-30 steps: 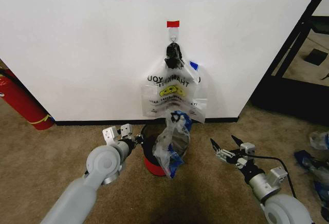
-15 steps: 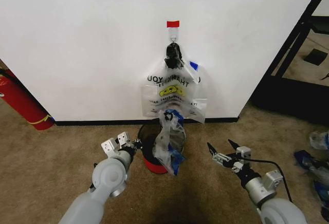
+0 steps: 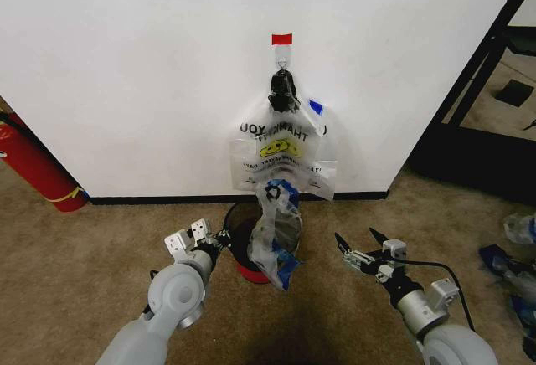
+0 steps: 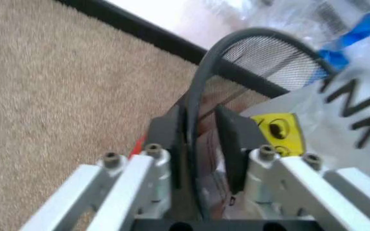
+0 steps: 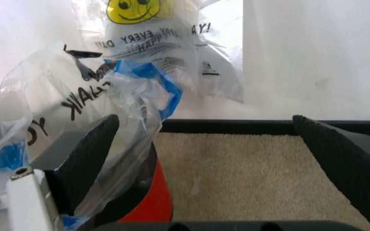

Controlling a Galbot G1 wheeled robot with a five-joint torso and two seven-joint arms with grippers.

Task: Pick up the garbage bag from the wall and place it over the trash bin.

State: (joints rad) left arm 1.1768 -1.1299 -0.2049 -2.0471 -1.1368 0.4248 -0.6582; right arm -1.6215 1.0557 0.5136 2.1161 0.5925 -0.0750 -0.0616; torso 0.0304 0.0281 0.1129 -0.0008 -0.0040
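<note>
**Bag draping over the bin's rim at the foot of the wall**

The garbage bag [image 3: 275,229] is hanging crumpled over the right side of the trash bin [image 3: 240,252], its clear plastic and blue trim spilling down past the red base. The bin is standing on the carpet [image 3: 75,273] just in front of the black baseboard of the wall [image 3: 134,64], directly below the bunch of matching bags [image 3: 283,154] that is hanging from the hook [image 3: 283,67] under the red tape strip [image 3: 282,39].

The left gripper [image 3: 221,236] is reaching in at the bin's left side; in the left wrist view its fingers [image 4: 235,144] are sitting closely on either side of the wire rim, with the printed plastic lying against one of them.

The right gripper [image 3: 356,245] is hovering over the carpet to the right of the bin, apart from the bag, its fingers [image 5: 85,161] spreading wide and gripping nothing.

A red fire extinguisher [image 3: 33,168] is leaning at the wall's left end.
</note>
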